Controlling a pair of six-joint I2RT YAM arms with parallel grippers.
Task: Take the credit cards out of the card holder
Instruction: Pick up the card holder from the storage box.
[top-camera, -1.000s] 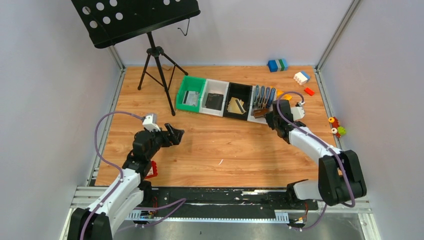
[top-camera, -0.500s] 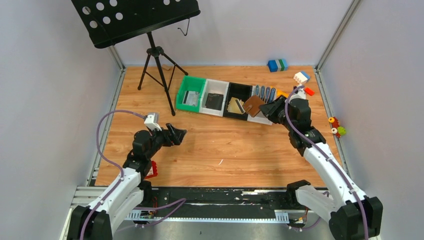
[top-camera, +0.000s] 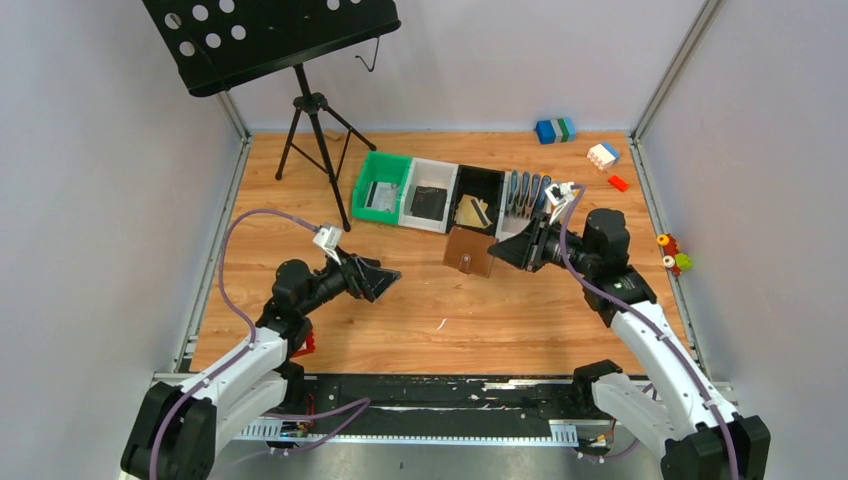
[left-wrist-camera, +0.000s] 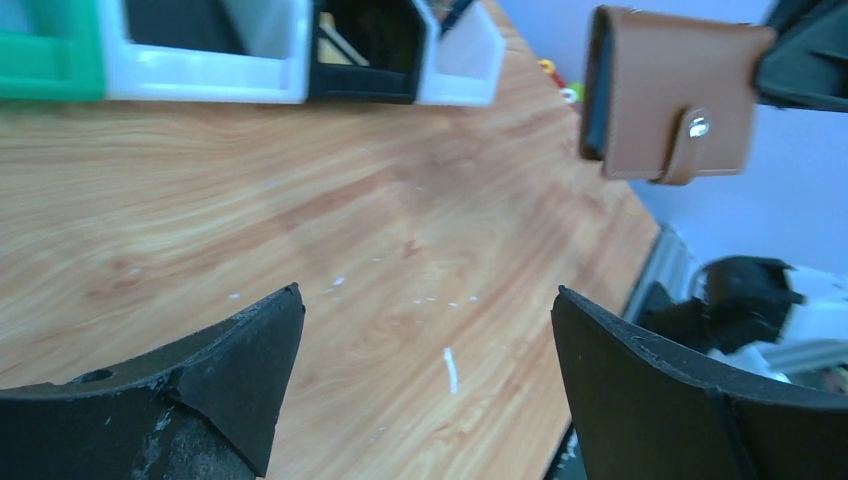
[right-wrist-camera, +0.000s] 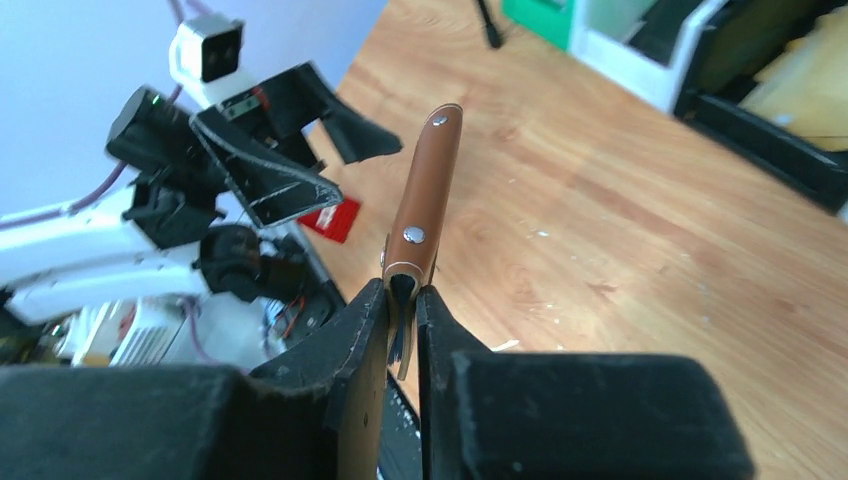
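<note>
The table (top-camera: 420, 310) fills the top view, with bins (top-camera: 404, 203) above centre. Left of centre, the left gripper (top-camera: 386, 282) stands wide open, holding nothing. Right of centre, the right gripper (top-camera: 503, 250) pinches one edge of the card holder (top-camera: 468, 250), which is closed, its strap snapped, in the air just below the bins.

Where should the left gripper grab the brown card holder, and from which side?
Grip the card holder by its free edge, coming from the left gripper side, jaws across the flat faces. It is held in the air, snapped shut; the right gripper pinches the right edge, leaving the far edge bare.
</note>
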